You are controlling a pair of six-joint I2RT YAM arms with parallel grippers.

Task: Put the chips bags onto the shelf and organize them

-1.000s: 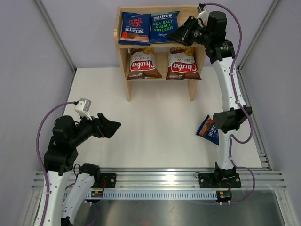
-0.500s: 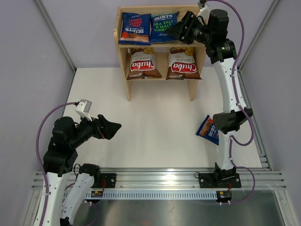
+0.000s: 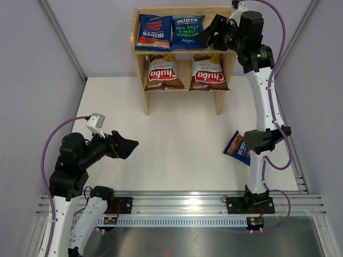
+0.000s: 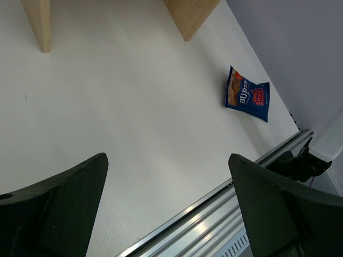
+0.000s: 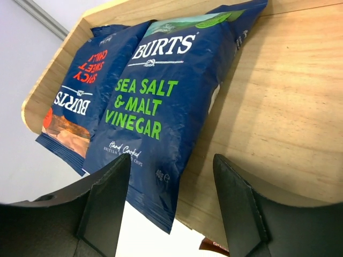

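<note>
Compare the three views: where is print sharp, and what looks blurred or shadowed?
Right wrist: Sea Salt & Vinegar bag lettering sharp, right pincer dark and soft. Left wrist: left pincer blurred, table bag readable. Top external: even light, shelf labels legible.

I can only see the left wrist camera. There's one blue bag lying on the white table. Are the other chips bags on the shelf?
Observer: Two are up top. A dark blue Burts spicy sweet chilli bag and a dark blue Burts sea salt and malt vinegar bag lie flat, side by side, on the top tier of the light wooden two-tier shelf.
Operator: And the brown ones?
Observer: Two glossy brown Chuba cassava chips bags sit side by side on the lower tier.
Operator: Where's the other hand?
Observer: The right hand is open and empty at the right end of the top tier, beside the vinegar bag.
</note>
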